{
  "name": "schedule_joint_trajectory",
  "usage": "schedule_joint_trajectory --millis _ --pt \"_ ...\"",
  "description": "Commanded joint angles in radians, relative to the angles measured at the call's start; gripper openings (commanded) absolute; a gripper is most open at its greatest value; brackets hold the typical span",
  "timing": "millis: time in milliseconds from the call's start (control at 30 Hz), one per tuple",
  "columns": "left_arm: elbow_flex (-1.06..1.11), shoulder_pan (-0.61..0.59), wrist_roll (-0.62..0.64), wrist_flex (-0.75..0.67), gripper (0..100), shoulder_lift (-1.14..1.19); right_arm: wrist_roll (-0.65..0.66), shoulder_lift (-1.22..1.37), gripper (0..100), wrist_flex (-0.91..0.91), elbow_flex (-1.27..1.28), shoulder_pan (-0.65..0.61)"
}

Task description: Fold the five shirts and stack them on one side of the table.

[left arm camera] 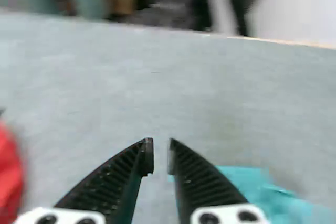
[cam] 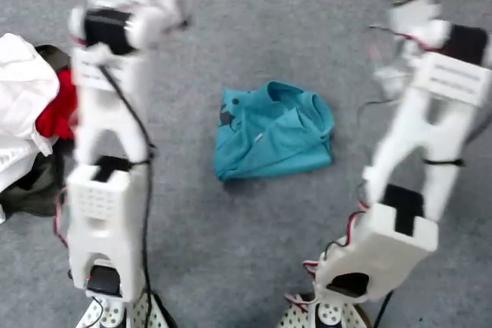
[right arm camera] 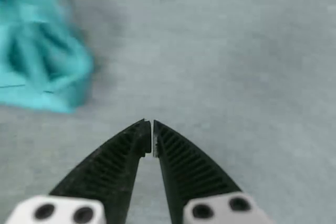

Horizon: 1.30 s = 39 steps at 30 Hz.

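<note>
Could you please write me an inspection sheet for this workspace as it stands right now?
Surface: grey felt-like table top.
Job's things: teal shirt crumpled at mid-table; unfolded pile at one side edge with a white shirt, a red shirt and a dark garment.
Clutter: nothing seen.
Grippers: left gripper open by a slit, empty, over bare table between the red shirt and the teal shirt; right gripper shut, empty, apart from the teal shirt.
Cables: black cable runs down the left arm; red and white wires near the right arm's base.
Surroundings: blurred room beyond the far table edge; details cannot be told.
</note>
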Motion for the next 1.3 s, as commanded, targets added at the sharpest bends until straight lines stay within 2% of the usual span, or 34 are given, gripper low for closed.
schedule_joint_trajectory --millis 0,100,200,300,367,500,667,833,1000,1133,1267 --pt "0.306 -0.096 -0.046 0.008 3 -0.098 -0.072 -0.041 3.8 0.009 0.071 -0.160" --pt "0.544 -0.140 -0.143 0.008 3 -0.193 -0.091 -0.039 14.5 0.006 0.153 -0.282" --pt "0.734 -0.170 -0.227 0.006 3 -0.390 -0.091 -0.033 21.9 -0.046 0.225 -0.370" --pt "0.967 -0.186 -0.272 -0.012 3 -0.612 -0.091 0.010 20.8 -0.110 0.255 -0.419" --pt "1.184 -0.214 -0.311 -0.084 3 -0.712 -0.091 0.065 20.8 -0.140 0.245 -0.439" --pt "1.610 -0.272 -0.345 -0.290 3 -0.810 -0.091 0.199 20.9 -0.210 0.186 -0.445" --pt "1.940 -0.282 -0.341 -0.387 3 -0.876 -0.086 0.346 20.9 -0.222 0.036 -0.445" --pt "2.100 -0.289 -0.339 -0.453 3 -0.934 -0.084 0.484 19.0 -0.192 -0.061 -0.442" --pt "2.127 -0.289 -0.345 -0.453 3 -0.991 -0.084 0.533 0.9 -0.104 -0.107 -0.428" --pt "2.127 -0.289 -0.345 -0.453 3 -1.020 -0.081 0.533 3.5 -0.052 -0.147 -0.350" --pt "2.127 -0.289 -0.345 -0.454 3 -1.020 0.018 0.533 3.5 0.006 -0.180 -0.261"
